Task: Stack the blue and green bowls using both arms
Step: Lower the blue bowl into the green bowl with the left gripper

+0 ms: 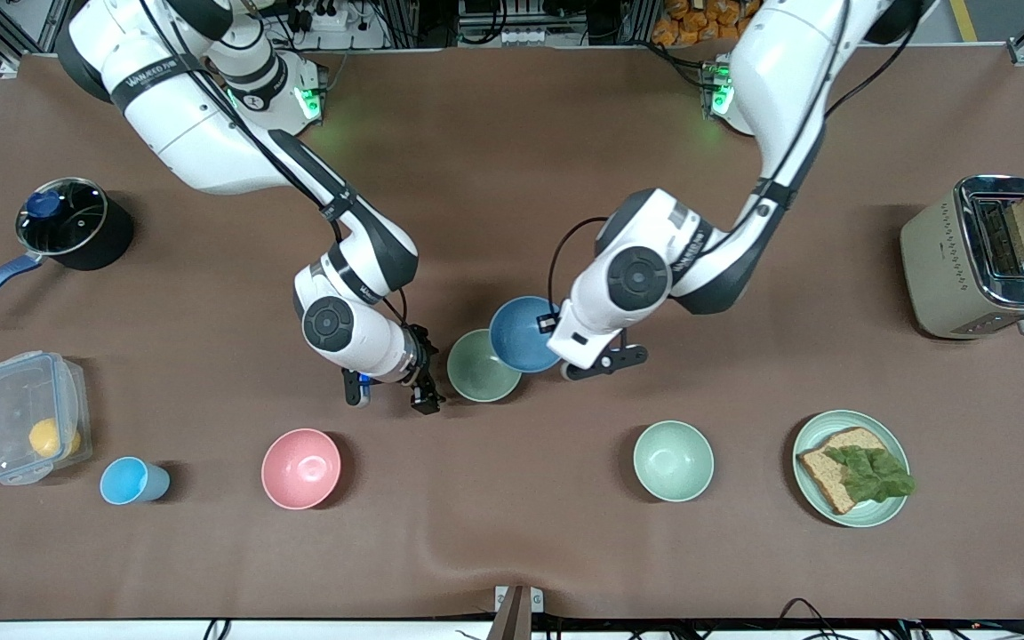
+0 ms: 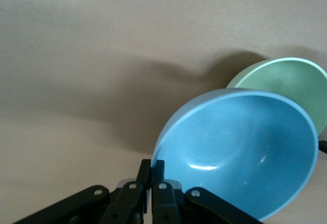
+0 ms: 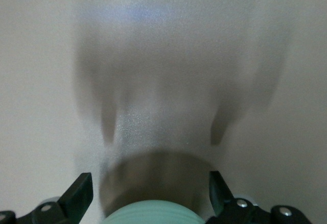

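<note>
Blue bowl (image 1: 521,332) hung tilted near the middle of the table, its rim pinched between the closed fingers of the left gripper (image 2: 152,175), and it overlapped the rim of the green bowl (image 1: 482,366) sitting on the brown table (image 1: 512,551). Right gripper (image 1: 388,391) stood just beside the green bowl, toward the right arm's end, its fingers (image 3: 77,193) spread wide and holding nothing.
</note>
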Tool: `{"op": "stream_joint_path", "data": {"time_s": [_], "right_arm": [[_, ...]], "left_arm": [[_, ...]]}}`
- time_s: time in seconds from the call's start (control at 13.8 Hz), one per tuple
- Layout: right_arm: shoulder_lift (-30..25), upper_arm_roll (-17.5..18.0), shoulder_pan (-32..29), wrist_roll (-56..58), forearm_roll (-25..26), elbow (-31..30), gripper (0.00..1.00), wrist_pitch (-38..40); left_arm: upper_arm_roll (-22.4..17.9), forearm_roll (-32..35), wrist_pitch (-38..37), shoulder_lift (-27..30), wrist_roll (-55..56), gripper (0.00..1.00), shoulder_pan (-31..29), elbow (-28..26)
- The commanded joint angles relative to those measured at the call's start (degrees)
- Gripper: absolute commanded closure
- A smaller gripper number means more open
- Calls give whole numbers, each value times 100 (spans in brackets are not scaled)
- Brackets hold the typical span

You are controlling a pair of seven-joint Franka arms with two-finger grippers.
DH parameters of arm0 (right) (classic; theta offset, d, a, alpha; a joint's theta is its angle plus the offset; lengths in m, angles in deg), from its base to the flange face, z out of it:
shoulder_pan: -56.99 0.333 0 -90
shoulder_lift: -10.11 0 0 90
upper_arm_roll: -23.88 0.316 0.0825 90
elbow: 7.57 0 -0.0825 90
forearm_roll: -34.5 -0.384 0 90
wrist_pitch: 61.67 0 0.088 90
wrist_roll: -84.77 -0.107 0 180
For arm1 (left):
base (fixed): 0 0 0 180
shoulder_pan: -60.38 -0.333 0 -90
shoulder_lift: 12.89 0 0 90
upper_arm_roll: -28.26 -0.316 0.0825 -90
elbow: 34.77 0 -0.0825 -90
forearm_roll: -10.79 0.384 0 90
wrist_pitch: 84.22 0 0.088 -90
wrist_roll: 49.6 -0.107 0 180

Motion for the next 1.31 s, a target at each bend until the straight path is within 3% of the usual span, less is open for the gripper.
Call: {"op": "stream_joint_path", "data": {"time_s": [0.0, 0.44, 0.65, 1.23], "right_arm": [[82, -19, 29, -138, -26, 68, 0, 14], [126, -80, 38, -165, -8, 103, 0, 14], [135, -107, 38, -165, -26, 147, 0, 14], [135, -116, 73, -393, 18, 164, 0, 23]], "left_arm": [[-189, -9, -40, -250, 234, 100, 261, 471], [-189, -9, 688, -443, 296, 100, 384, 516], [-189, -9, 725, -637, 489, 100, 454, 770], [-189, -18, 1067, -830, 498, 100, 507, 806]]}}
